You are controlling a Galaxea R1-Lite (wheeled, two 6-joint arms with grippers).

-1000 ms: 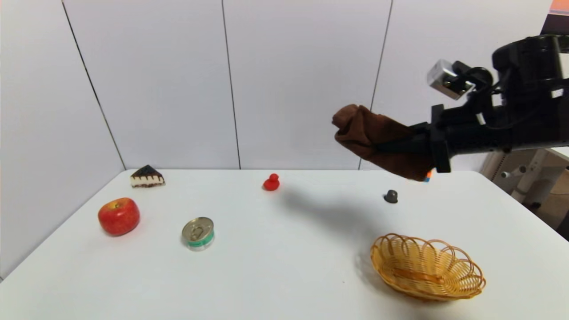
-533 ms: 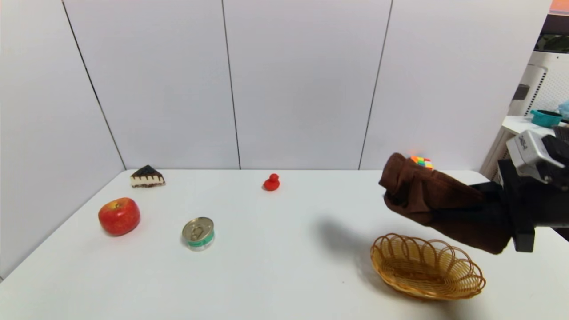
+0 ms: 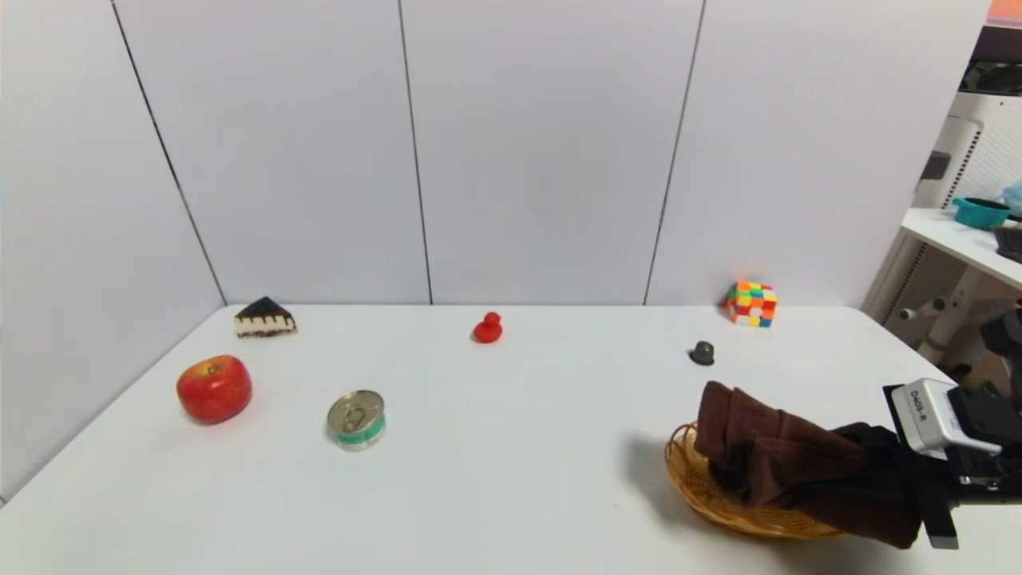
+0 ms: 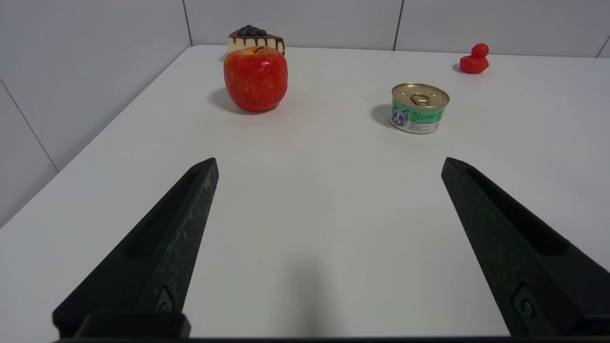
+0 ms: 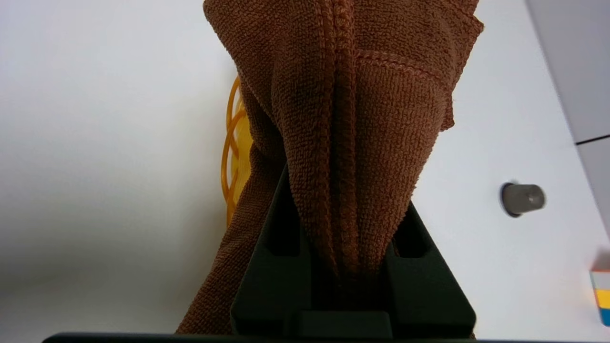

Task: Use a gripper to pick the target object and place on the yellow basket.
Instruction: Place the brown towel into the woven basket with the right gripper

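The target object, a folded dark brown towel [image 3: 766, 455], hangs from my right gripper [image 3: 806, 483], which is shut on it at the near right of the table. The cloth droops into the yellow basket [image 3: 693, 479] and hides most of its right side. In the right wrist view the towel [image 5: 343, 95] is bunched between the black fingers [image 5: 281, 224], with a strip of the basket's rim [image 5: 233, 143] showing beside it. My left gripper [image 4: 328, 162] stands open and holds nothing, low over bare table at the near left.
On the white table [image 3: 511, 479] lie a red apple [image 3: 213, 388], a tin can [image 3: 356, 419], a cake slice [image 3: 264, 318], a red toy duck [image 3: 487, 328], a small grey knob [image 3: 703, 352] and a colour cube [image 3: 751, 303]. A shelf [image 3: 958, 239] stands off the right edge.
My right gripper has carried the towel down and toward the near right, from high above the table to the basket. The towel now drapes into it. The left arm has not moved.
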